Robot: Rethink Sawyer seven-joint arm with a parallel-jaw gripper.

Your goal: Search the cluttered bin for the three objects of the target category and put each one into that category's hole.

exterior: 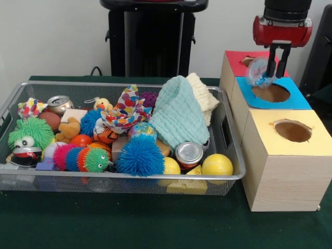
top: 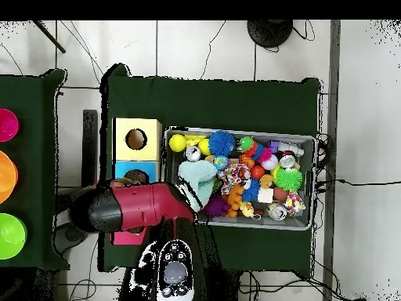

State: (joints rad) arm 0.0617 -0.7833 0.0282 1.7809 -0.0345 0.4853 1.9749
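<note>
Over blue hole point(exterior: 273, 93) | claw point(exterior: 276, 71) gripping wrinkly plastic item point(exterior: 259, 72)

Bright even light, soft shadows, glare on can point(exterior: 189, 153).

We see a pale green knit cloth point(exterior: 179, 115) heaped over the toys, with a cream cloth point(exterior: 203, 93) behind it. In front sits a spiky blue ball point(exterior: 140, 155), beside a shiny metal can point(exterior: 189, 154) and two yellow balls point(exterior: 217, 165). At the left we find a fuzzy green monster toy point(exterior: 28, 137), a rainbow caterpillar toy point(exterior: 80, 158) and a second can point(exterior: 59, 104) at the back. A colourful patterned cloth point(exterior: 127, 111) lies across the middle, near an orange ball point(exterior: 81, 140). Beside all this stand a yellow-topped wooden box point(exterior: 288, 155) and a red-topped box point(exterior: 239, 59). From overhead, pink point(top: 6, 125), orange point(top: 5, 175) and green bowls point(top: 11, 235) sit on a separate table.
</note>
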